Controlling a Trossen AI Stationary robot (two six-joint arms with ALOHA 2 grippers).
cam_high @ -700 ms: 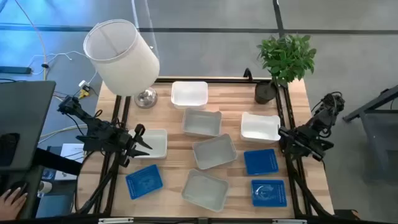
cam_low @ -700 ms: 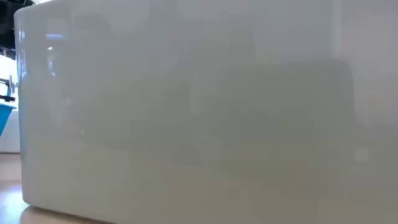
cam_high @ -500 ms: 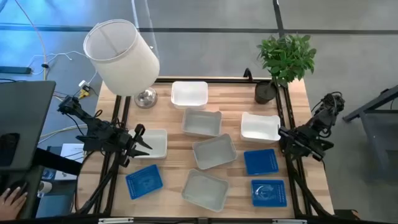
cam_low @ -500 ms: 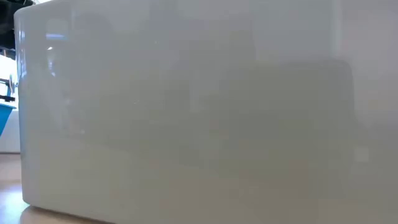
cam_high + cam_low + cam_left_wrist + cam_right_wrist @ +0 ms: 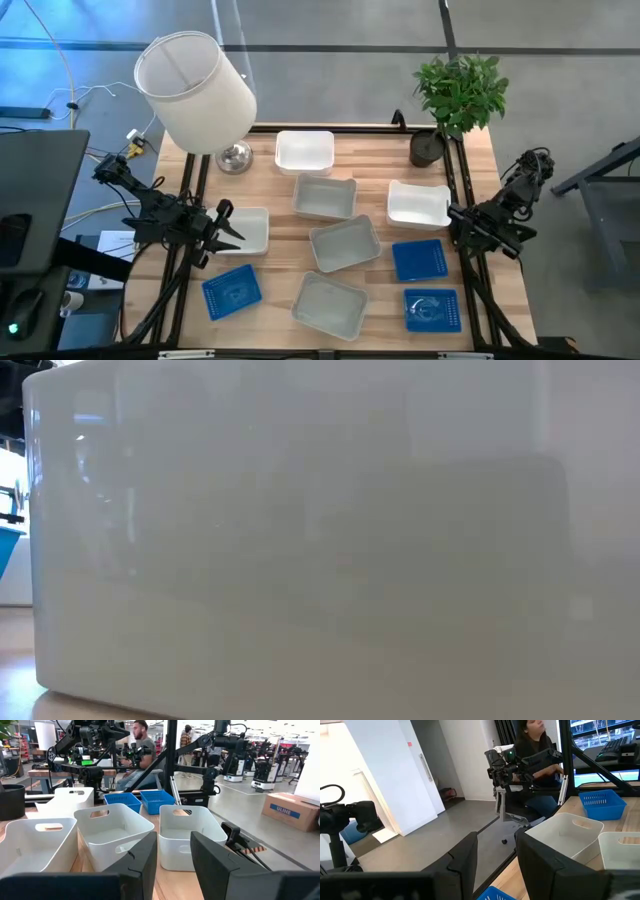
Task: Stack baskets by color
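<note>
Nine baskets lie singly on the wooden table. The white ones are at the far middle, the right and the left. Three grey ones run down the middle. The blue ones are at the near left and the near right. My left gripper stands open at the left white basket's left rim, with nothing between its fingers. My right gripper stands open beside the right white basket, also holding nothing.
A big white lampshade on its metal foot stands at the far left corner, and a potted plant at the far right. A pale basket wall fills the low view. People sit at desks beyond the table.
Both arms keep still and no basket has moved. A person's hand beside the table's near left corner has drawn out of the high view.
</note>
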